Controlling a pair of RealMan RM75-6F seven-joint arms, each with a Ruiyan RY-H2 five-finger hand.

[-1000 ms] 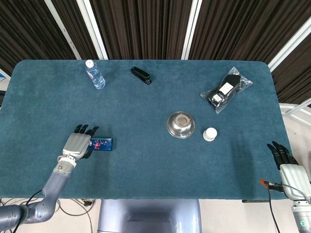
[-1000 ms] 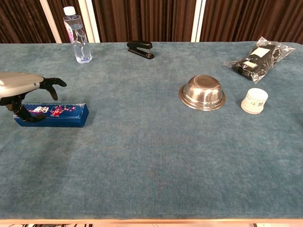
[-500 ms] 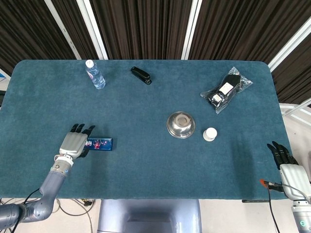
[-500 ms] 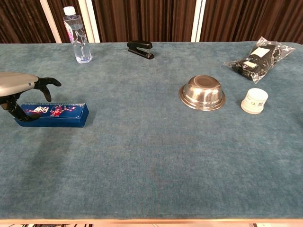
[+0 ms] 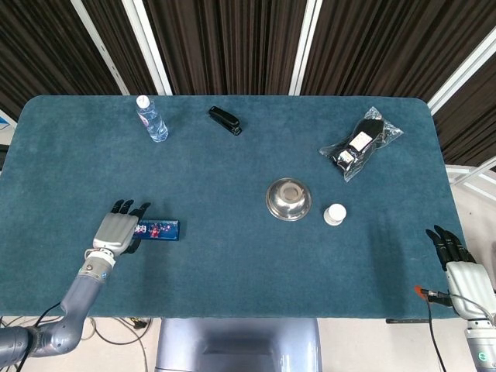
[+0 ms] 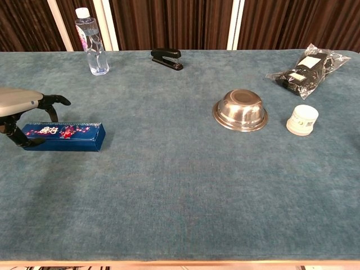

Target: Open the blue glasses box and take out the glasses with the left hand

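Observation:
The blue glasses box (image 5: 160,230) (image 6: 66,136) lies flat and closed on the teal table, near its front left. My left hand (image 5: 118,229) (image 6: 21,103) hovers over the box's left end, its fingers spread and curved above the lid. In the chest view its thumb reaches down by the front of that end; I see no firm grip on the box. My right hand (image 5: 459,265) hangs off the table's front right corner with its fingers extended and nothing in it. No glasses show.
A steel bowl (image 5: 289,199) and a small white jar (image 5: 335,214) sit right of centre. A bagged black item (image 5: 360,142) lies far right. At the back stand a water bottle (image 5: 152,119) and a black stapler (image 5: 225,120).
My left hand has drawn back leftward along the box toward its left end, uncovering more of the lid. The box and the right hand have not moved.

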